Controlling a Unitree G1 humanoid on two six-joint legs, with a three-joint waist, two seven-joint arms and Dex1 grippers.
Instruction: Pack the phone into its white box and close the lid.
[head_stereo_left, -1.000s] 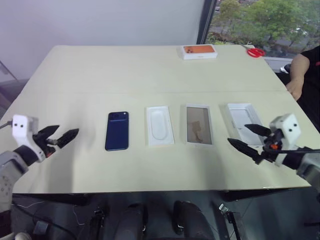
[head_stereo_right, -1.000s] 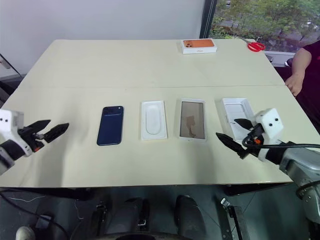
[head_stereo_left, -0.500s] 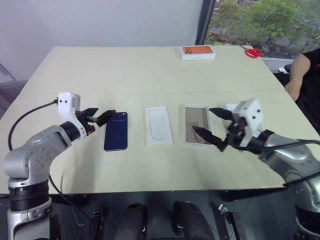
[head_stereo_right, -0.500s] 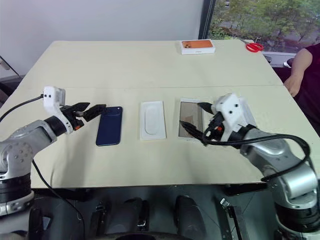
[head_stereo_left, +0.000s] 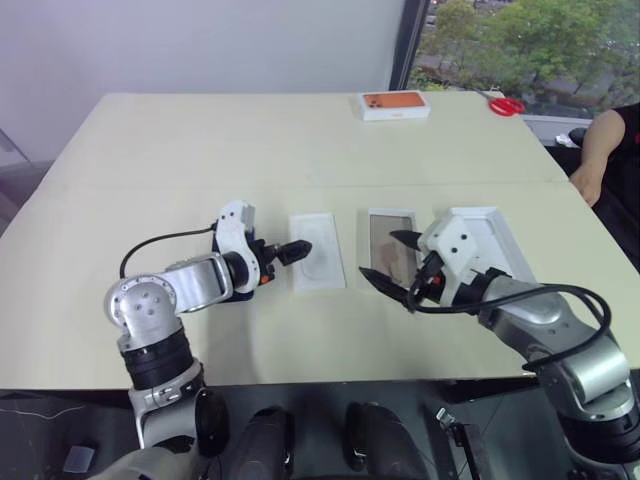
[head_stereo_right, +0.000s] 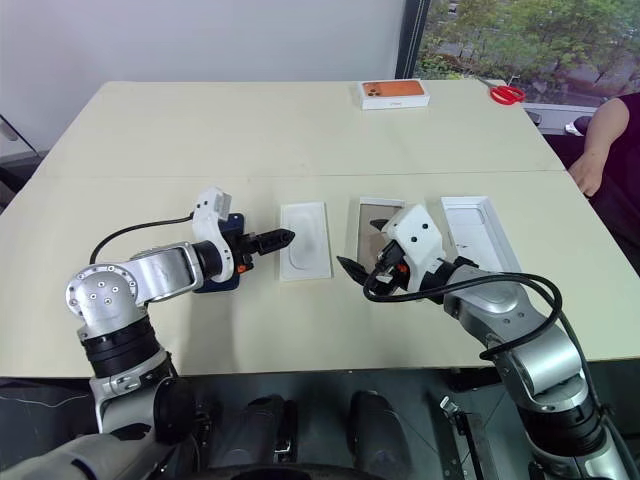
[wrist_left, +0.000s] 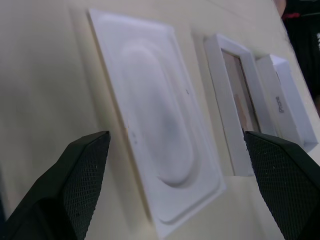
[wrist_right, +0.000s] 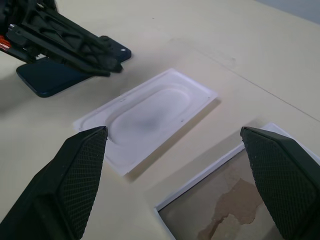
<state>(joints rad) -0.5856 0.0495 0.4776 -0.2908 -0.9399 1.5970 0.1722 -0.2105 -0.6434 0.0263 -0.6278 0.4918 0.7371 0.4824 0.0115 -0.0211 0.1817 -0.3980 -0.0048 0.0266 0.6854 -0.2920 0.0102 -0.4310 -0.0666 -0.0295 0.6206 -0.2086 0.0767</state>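
— What sort of room is it?
— A plain one: a pale grey wall (head_stereo_left: 200, 45) runs behind the desk (head_stereo_left: 250, 140), and a window (head_stereo_left: 520, 40) with a dark frame sits past the desk's far right corner, green trees outside.
— And the desk itself?
— Wide, cream-coloured, matte, with a seam across its middle. Daylight falls evenly on it.
— Anything below?
— A dark floor (head_stereo_left: 60, 430) shows under the near edge.
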